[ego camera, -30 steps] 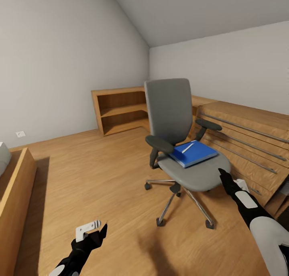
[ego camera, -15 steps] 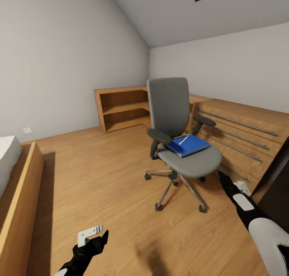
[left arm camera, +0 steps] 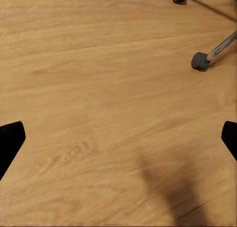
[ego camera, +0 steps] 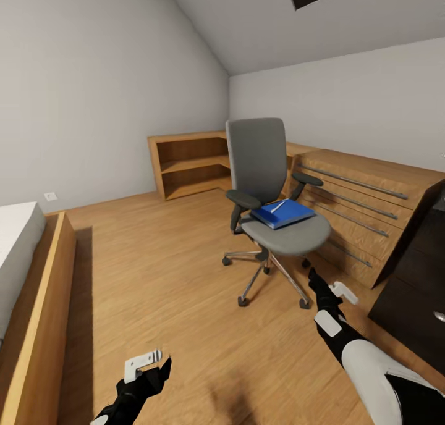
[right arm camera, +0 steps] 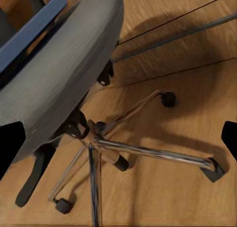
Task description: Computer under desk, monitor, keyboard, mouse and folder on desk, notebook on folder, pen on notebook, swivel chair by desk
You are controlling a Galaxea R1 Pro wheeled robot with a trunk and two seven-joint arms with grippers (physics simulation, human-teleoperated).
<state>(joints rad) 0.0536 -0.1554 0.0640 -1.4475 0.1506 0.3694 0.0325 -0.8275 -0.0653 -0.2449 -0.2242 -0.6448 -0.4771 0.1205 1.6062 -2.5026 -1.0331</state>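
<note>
Little was done yet — the blue folder (ego camera: 283,213), pen (ego camera: 277,206) on top, lay on the swivel chair (ego camera: 267,190) seat, ahead of and above the empty, wide-open right claw (ego camera: 326,289). The left claw (ego camera: 148,367), wide too, hung over bare floor (ego camera: 154,258), well apart from both.

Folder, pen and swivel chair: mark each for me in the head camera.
folder (ego camera: 289,215), head view, bare blue cover near its right corner.
pen (ego camera: 277,206), head view, middle of the white shaft.
swivel chair (ego camera: 258,154), head view, centre of the grey backrest.
</note>
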